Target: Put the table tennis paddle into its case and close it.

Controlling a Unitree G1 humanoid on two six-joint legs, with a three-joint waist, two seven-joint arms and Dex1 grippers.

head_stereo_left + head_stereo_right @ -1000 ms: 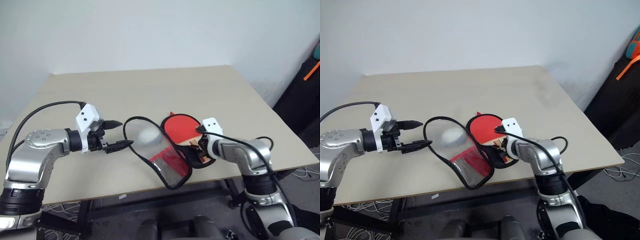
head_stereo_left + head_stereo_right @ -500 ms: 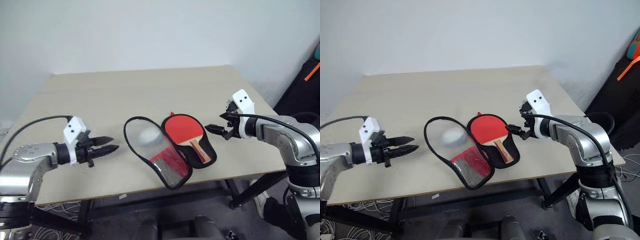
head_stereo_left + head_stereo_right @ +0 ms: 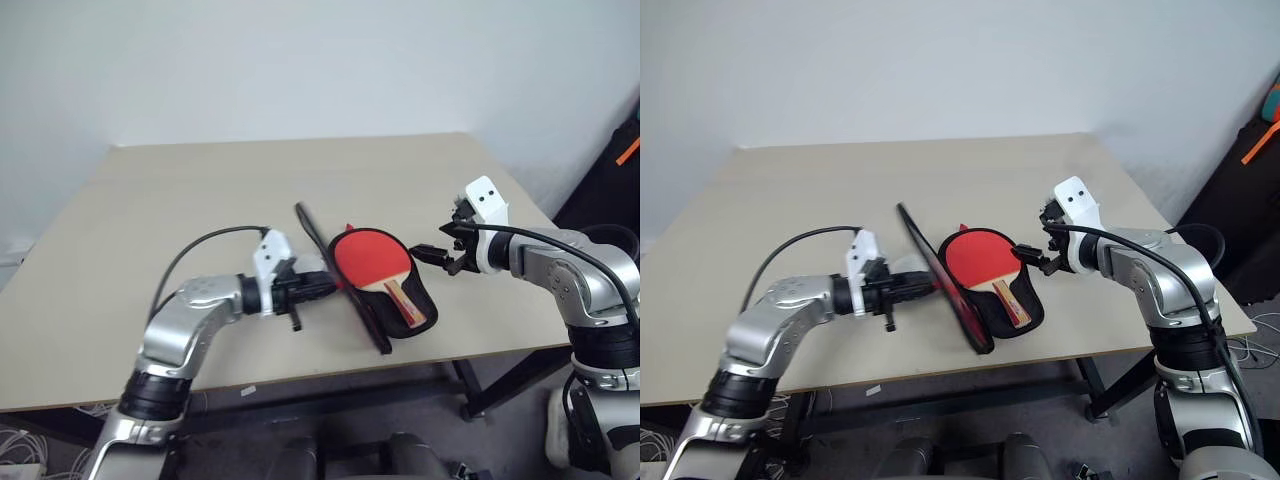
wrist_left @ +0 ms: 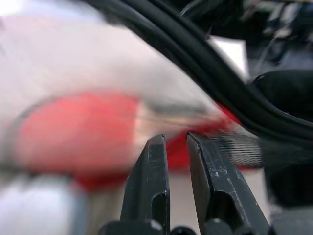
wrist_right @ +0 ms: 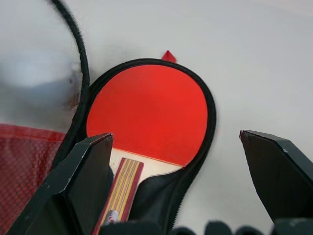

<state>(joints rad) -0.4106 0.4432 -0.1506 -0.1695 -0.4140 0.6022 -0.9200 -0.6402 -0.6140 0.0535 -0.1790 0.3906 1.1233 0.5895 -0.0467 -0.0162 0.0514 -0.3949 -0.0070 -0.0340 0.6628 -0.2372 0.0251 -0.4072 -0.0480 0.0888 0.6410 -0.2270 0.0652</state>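
Paddle: the table tennis paddle (image 3: 372,262) lies flat inside the lower half of the case, red face up, its striped wooden handle pointing toward the near edge of the surface.
Case: the case (image 3: 400,318) sits near the middle of the surface toward the robot's side, black lining around the paddle; a small red tab pokes out at its far end.
Flap: the case's upper flap (image 3: 340,275) stands on edge, tilted over the paddle's left side, its black-piped rim running from the far end down to the near end; it is neither flat open nor shut.
Left end effector: the left end effector (image 3: 325,283) comes in from the left, pointing right, tips right up against the raised flap. In the left wrist view the two black fingers (image 4: 149,181) stand nearly together with a thin gap; whether flap fabric is pinched in that gap I cannot tell, the picture there is smeared.
Right end effector: the right end effector (image 3: 1032,258) hangs released just beside the case's right edge, above the surface, grasping nothing. In the right wrist view its fingers (image 5: 80,186) stand wide apart, with the paddle and the case's black rim between them.
Surface: the beige surface (image 3: 200,190) carries the case.
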